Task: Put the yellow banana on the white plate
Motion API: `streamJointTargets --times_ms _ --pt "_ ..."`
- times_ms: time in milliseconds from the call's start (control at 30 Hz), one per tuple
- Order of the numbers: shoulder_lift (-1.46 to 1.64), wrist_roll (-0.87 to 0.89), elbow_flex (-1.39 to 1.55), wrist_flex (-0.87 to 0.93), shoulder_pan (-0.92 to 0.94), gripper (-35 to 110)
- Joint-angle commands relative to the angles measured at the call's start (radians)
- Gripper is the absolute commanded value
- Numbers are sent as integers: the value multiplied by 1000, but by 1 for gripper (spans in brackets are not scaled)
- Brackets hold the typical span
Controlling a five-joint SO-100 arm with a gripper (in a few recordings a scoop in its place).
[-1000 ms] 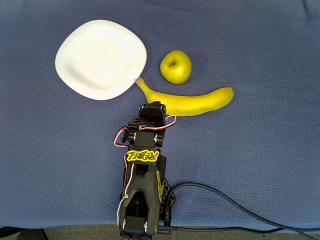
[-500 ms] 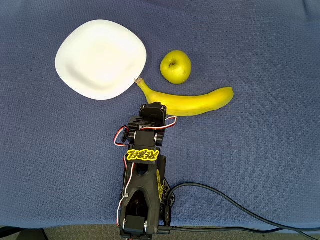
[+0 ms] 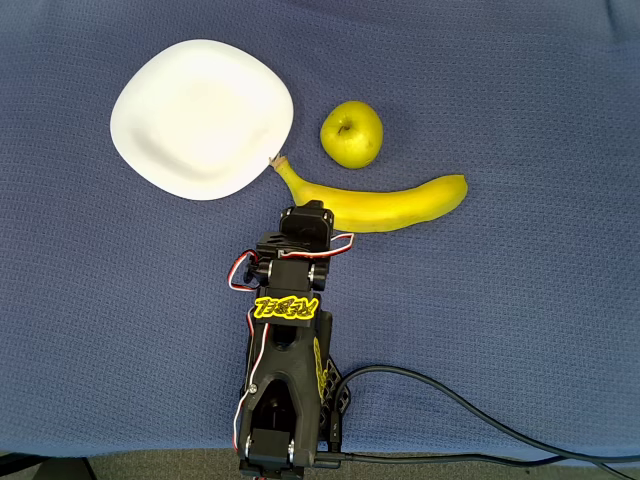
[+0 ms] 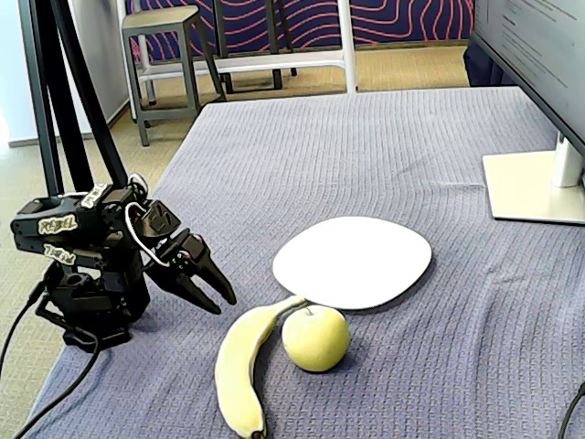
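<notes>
The yellow banana [image 3: 390, 203] lies on the blue cloth, its stem tip touching the rim of the white plate [image 3: 200, 115]. The plate holds nothing. In the fixed view the banana [image 4: 239, 366] runs from the near edge up to the plate [image 4: 352, 261]. My gripper [image 4: 224, 305] hangs just above the cloth, left of the banana's stem end, fingers slightly open and holding nothing. From overhead the gripper [image 3: 305, 212] sits right below the banana's stem half, largely hidden under the wrist.
A yellow-green apple [image 3: 351, 133] stands between plate and banana, touching the banana in the fixed view [image 4: 315, 338]. A monitor foot [image 4: 530, 187] stands at the right. Black cables [image 3: 480, 420] trail from the arm's base. Tripod legs [image 4: 64, 91] rise behind the arm.
</notes>
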State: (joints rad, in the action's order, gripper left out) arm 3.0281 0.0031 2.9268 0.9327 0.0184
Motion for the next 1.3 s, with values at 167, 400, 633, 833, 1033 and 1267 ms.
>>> streamJointTargets --times_ms 167,400,633,833,1033,1267 --pt "-207 74 -210 -14 -9 9" --pt "-353 112 -345 61 18 13" --pt "-466 132 -462 137 29 14" --pt "-680 161 -584 187 91 18" --pt "-847 138 -657 193 144 20" --pt "-999 54 -776 252 193 26"
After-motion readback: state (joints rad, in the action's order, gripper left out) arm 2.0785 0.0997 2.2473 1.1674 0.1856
